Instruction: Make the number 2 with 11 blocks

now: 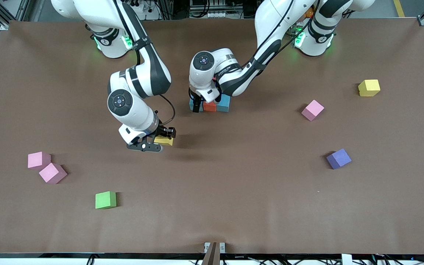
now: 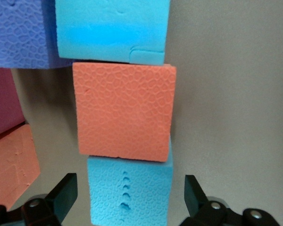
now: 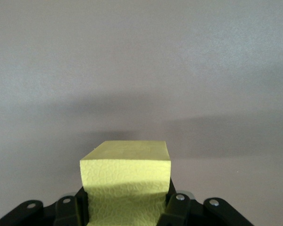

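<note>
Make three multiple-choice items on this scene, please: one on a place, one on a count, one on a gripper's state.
1. Where is the left gripper?
A. at the block row mid-table
B. over the green block
C. over the purple block

2. How many loose pink blocks lie on the table?
A. one
B. three
C. five

3. What is the right gripper doing?
A. hanging open
B. shut on a yellow block
C. shut on a green block

Answers:
1 A: its open fingers straddle a light blue block, next to the orange block.
2 B: two toward the right arm's end, one toward the left's.
3 B: the yellow block sits between its fingers.
</note>
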`<action>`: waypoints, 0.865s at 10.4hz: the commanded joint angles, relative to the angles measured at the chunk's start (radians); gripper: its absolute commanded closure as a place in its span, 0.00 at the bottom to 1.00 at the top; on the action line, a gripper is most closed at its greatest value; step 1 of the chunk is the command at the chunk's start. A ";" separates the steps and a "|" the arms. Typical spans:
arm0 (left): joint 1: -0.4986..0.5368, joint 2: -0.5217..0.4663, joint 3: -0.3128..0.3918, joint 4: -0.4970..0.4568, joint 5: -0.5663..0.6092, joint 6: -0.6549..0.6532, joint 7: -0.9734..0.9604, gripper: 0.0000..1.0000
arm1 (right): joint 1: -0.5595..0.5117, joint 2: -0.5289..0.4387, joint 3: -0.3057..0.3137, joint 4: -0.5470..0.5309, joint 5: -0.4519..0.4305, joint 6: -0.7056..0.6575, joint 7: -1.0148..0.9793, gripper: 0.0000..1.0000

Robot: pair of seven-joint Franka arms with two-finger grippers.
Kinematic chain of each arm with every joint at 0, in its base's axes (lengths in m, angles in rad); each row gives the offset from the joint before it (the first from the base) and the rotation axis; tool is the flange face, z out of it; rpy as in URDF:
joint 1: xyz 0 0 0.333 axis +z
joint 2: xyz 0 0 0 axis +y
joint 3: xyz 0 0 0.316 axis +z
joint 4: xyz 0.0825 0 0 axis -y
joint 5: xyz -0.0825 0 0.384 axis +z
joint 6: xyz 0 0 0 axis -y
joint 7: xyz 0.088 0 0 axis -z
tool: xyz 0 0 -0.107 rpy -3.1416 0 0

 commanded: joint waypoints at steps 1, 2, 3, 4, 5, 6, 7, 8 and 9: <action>0.007 -0.021 -0.021 -0.010 0.078 -0.061 -0.011 0.00 | 0.019 -0.001 -0.006 -0.011 0.025 0.017 0.034 0.64; 0.008 -0.023 -0.028 -0.010 0.086 -0.076 -0.011 0.00 | 0.020 0.001 -0.005 -0.013 0.025 0.017 0.034 0.64; 0.010 -0.029 -0.029 -0.010 0.086 -0.080 -0.011 0.00 | 0.020 0.001 -0.005 -0.013 0.025 0.016 0.034 0.64; 0.013 -0.033 -0.030 -0.010 0.086 -0.080 -0.018 0.00 | 0.020 0.001 -0.005 -0.013 0.025 0.016 0.034 0.64; 0.016 -0.041 -0.030 -0.010 0.086 -0.087 -0.018 0.00 | 0.020 0.001 -0.005 -0.013 0.025 0.016 0.034 0.64; 0.016 -0.050 -0.032 -0.008 0.086 -0.109 -0.014 0.00 | 0.020 0.001 -0.005 -0.013 0.025 0.016 0.034 0.64; 0.016 -0.058 -0.030 -0.008 0.086 -0.116 -0.012 0.00 | 0.020 0.001 -0.005 -0.013 0.025 0.016 0.034 0.64; 0.023 -0.063 -0.032 -0.008 0.086 -0.117 -0.012 0.00 | 0.020 0.001 -0.005 -0.013 0.025 0.016 0.034 0.64; 0.031 -0.075 -0.032 -0.008 0.086 -0.121 -0.009 0.00 | 0.020 0.001 -0.005 -0.013 0.025 0.016 0.034 0.64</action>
